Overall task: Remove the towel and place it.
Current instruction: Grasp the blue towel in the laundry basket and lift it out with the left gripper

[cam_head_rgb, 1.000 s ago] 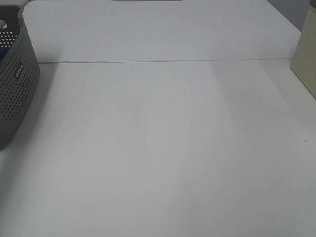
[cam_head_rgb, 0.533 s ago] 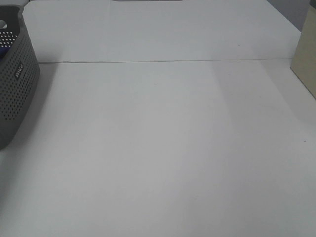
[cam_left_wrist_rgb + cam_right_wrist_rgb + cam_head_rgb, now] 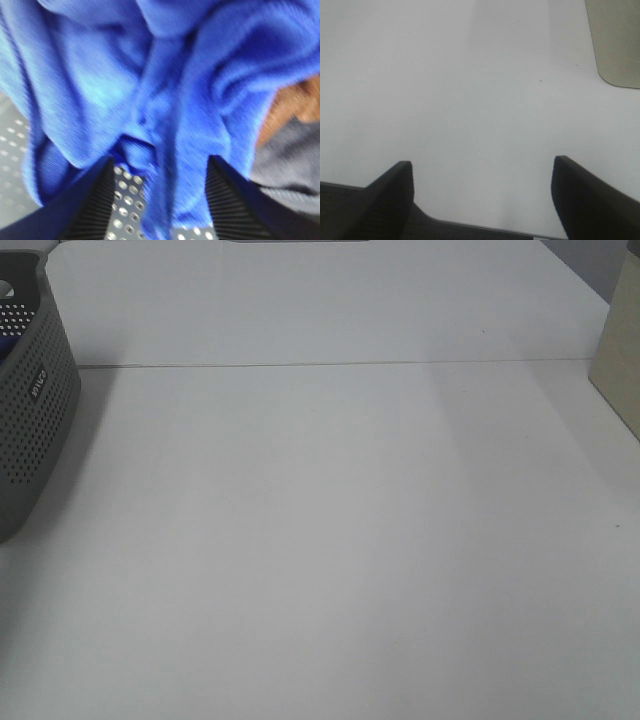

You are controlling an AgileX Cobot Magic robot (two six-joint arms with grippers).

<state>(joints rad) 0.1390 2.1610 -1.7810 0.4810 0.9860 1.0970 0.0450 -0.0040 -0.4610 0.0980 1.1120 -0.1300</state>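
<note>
The towel [image 3: 150,75] is a crumpled deep-blue plush cloth that fills the left wrist view, lying inside the grey perforated basket [image 3: 35,420]. A sliver of the towel [image 3: 4,346] shows over the basket rim in the exterior view. My left gripper [image 3: 157,200] straddles a hanging fold of it, with the jaws apart. Basket floor [image 3: 125,197] shows between one finger and the fold. My right gripper [image 3: 482,190] hangs open over bare white table [image 3: 470,90], holding nothing. Neither gripper shows in the exterior view.
The basket stands at the table's far left edge, partly out of frame. A beige box [image 3: 622,350] sits at the right edge, seen also as the box [image 3: 615,40] ahead of my right gripper. Orange-brown cloth [image 3: 290,102] and grey cloth [image 3: 290,165] lie beside the towel.
The basket has not visibly shifted in the exterior view. Nothing else there has visibly moved.
</note>
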